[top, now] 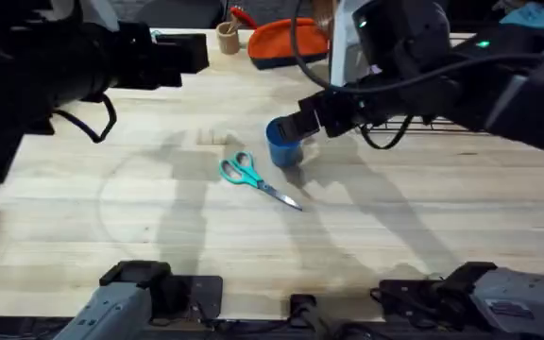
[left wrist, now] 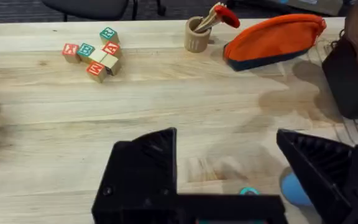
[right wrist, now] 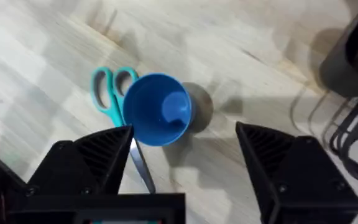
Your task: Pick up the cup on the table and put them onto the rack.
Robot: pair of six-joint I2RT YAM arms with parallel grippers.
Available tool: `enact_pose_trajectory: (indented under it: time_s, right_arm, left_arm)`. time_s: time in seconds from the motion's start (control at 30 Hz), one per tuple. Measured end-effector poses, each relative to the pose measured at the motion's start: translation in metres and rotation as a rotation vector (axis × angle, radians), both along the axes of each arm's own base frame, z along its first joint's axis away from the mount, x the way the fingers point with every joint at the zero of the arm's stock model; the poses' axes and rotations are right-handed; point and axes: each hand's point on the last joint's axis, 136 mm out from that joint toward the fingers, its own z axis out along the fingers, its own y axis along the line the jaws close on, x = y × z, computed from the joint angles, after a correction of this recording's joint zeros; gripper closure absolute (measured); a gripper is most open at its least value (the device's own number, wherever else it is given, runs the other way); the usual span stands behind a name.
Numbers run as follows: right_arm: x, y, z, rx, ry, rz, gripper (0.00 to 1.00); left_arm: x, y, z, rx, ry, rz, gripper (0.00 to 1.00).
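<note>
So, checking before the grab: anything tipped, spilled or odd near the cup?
Nothing stands out. The cup stands upright and empty on the table, the scissors lying flat beside it, right gripper open above.

Blue cup (right wrist: 158,109) upright on the table (top: 159,217)
Open mouth up (empty inside), resting on light planks, apart from the black wire rack (right wrist: 353,140).

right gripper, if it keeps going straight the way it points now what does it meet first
Most likely the blue cup: the right gripper has open jaws and the upright cup sits just ahead, nearer one jaw than centred. The teal scissors lie beside the cup. Depth is unclear, so it may clip the rim.
</note>
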Motion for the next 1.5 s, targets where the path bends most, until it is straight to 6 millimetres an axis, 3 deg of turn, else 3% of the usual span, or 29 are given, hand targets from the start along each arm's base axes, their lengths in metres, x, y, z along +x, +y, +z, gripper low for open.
enact_pose_trajectory:
  time_s: [0.13, 0.17, 0.3, 0.87, 1.0, 1.17, 1.23, 1.3, 1.33, 1.5]
  right_arm:
    - [0.003, 0.001, -0.019, -0.029, 0.042, -0.005, 0.005]
    - [0.007, 0.003, -0.035, -0.048, 0.068, -0.007, 0.005]
    - [0.013, 0.006, -0.047, -0.054, 0.077, -0.010, 0.004]
    - [0.024, 0.001, -0.050, -0.091, 0.039, -0.046, 0.004]
    - [0.024, 0.000, -0.050, -0.091, 0.038, -0.046, 0.123]
    - [0.024, 0.000, -0.050, -0.091, 0.039, -0.048, 0.418]
    - [0.024, 0.001, -0.050, -0.090, 0.039, -0.045, 0.610]
    - [0.024, 0.001, -0.050, -0.088, 0.040, -0.045, 0.888]
    - [0.024, 0.001, -0.050, -0.087, 0.042, -0.047, 0.946]
    - [0.025, 0.003, -0.048, -0.078, 0.033, -0.045, 0.969]
  left_arm:
    - [0.000, 0.000, 0.000, 0.000, 0.000, 0.000, 0.007]
    - [0.000, 0.000, 0.000, 0.000, 0.000, 0.000, 0.007]
    - [0.000, 0.000, 0.000, 0.000, 0.000, 0.000, 0.008]
    - [0.000, 0.000, 0.000, 0.000, 0.000, 0.000, 0.007]
    - [0.000, 0.000, 0.000, 0.000, 0.000, 0.000, 0.008]
    - [0.000, 0.000, 0.000, 0.000, 0.000, 0.000, 0.007]
    - [0.000, 0.000, 0.000, 0.000, 0.000, 0.000, 0.008]
    - [0.000, 0.000, 0.000, 0.000, 0.001, 0.000, 0.007]
    - [0.000, 0.000, 0.000, 0.000, 0.000, 0.000, 0.007]
    - [0.000, 0.000, 0.000, 0.000, 0.000, 0.000, 0.008]
